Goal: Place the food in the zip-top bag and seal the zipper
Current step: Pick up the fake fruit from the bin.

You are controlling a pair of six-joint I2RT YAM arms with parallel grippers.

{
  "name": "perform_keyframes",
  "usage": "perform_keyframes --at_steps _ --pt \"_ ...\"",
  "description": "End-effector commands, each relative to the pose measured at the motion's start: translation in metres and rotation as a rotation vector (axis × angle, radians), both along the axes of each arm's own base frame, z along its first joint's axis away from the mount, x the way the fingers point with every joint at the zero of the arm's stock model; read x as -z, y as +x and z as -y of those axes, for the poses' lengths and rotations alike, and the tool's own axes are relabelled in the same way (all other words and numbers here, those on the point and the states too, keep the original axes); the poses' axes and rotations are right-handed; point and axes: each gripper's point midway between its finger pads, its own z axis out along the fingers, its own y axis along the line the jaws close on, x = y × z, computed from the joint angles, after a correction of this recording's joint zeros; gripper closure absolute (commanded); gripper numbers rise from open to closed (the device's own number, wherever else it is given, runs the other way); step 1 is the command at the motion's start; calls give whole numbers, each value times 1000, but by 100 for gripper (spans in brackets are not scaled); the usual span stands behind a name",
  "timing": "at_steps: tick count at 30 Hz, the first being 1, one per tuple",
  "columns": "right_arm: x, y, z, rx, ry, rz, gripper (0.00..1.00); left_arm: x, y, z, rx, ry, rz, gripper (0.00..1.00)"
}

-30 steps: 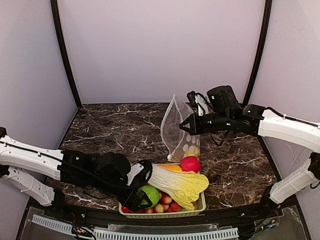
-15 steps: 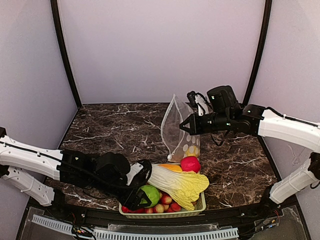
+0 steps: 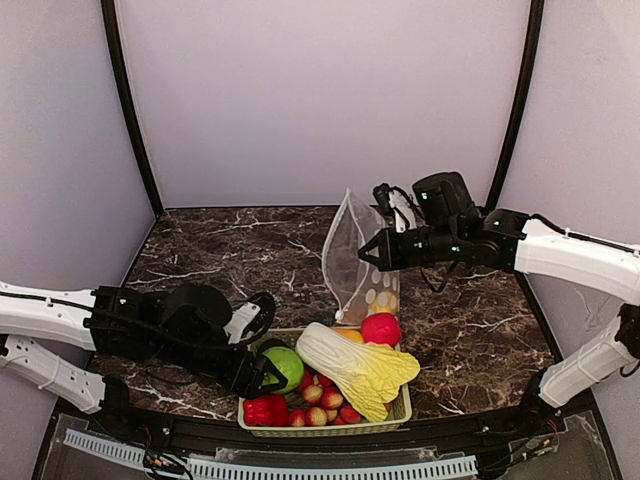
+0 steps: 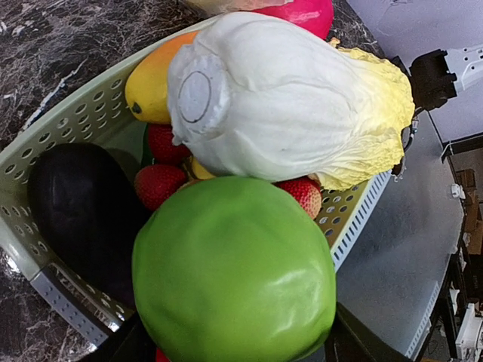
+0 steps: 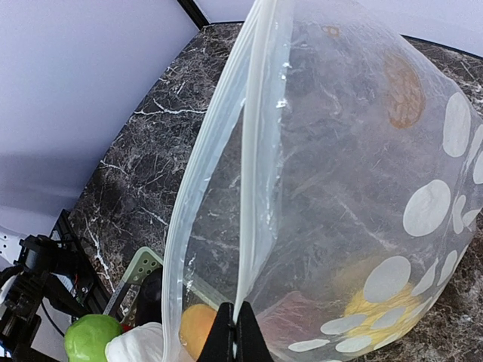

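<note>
The left gripper [image 3: 268, 372] clasps the green apple [image 3: 286, 366] at the napa cabbage's [image 3: 362, 367] nine o'clock. The right gripper [image 3: 371, 254] pinches the zip-top bag [image 3: 346, 262] by its rim, at the basket's [image 3: 330, 429] twelve o'clock.

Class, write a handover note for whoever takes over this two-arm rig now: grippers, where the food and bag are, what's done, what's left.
Left gripper: shut on the glossy green toy apple at the pale green slotted basket's left end.
Right gripper: shut on the mouth edge of the dotted clear plastic bag, holding it upright and open.
Done: something yellow lies in the bag's bottom.
Left: apple, pale napa cabbage, magenta round fruit and red toy pepper, all at the basket; clear press-seal zipper unsealed.
</note>
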Motion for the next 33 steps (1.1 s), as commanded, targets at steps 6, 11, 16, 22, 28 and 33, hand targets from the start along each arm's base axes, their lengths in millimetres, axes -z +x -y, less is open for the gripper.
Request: perform_keyframes --at_steps 6,11,16,22,28,33 --pt "-3 2 -2 9 12 24 100 4 22 -42 -123 95 -13 27" --pt "1 1 1 14 9 23 100 -8 36 -55 -164 103 6 27" --pt "2 0 1 3 5 25 100 -30 60 -65 -205 118 71 27" --pt "-5 -5 0 -23 10 18 100 -59 77 -54 -205 81 134 27" --pt "2 -5 9 1 -17 22 100 -74 94 -36 -172 32 136 27" --pt "-1 -2 9 4 -22 37 100 -94 104 -21 -126 15 140 27"
